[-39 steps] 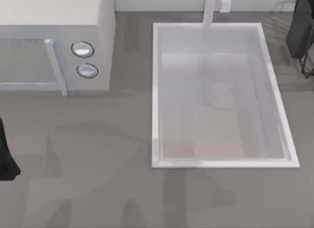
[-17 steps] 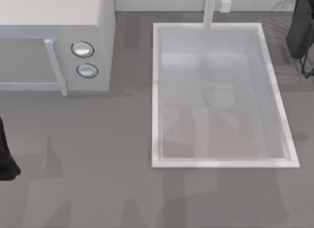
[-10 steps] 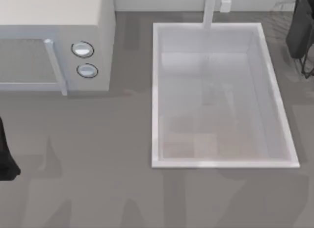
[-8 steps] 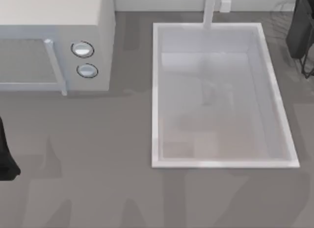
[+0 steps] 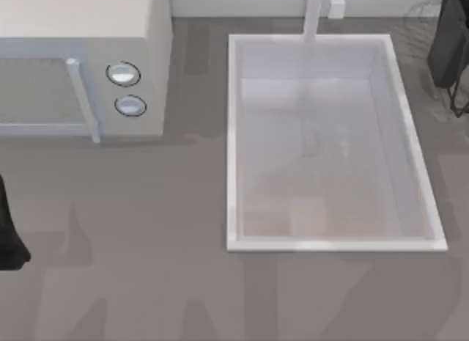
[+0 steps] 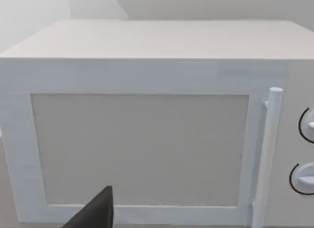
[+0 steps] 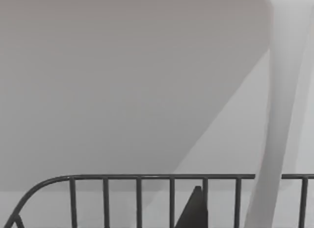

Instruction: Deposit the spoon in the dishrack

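Far right edge of the table, at the back: the dishrack (image 5: 448,44) is seen partly, as a dark grey slab with thin dark wires around it.
Dishrack from the right wrist: a curved top rail with upright dark wires (image 7: 139,198) is seen against a pale wall, with a white upright post (image 7: 282,115) crossing in front of the rail.
Right gripper (image 7: 193,211): a dark tip is seen just in front of the rack wires; whether it is open or closed cannot be told.
Spoon: where it lies cannot be told, nor whether it is held.
Left arm (image 5: 7,235): parked at the table's left edge, near the front.
Left gripper (image 6: 95,213): a dark tip is seen before the microwave door; its state cannot be told.
Microwave (image 5: 80,18): set at the back left, door closed, with a vertical bar handle (image 5: 82,99) and two round knobs (image 5: 123,74) beside it.
Sink (image 5: 231,136): a large white rectangular basin right of the microwave, well apart from it and just beside the dishrack.
Faucet (image 5: 314,15): a white post at the middle of the sink's back rim.
Table (image 5: 146,246): plain grey, marked by soft shadows.
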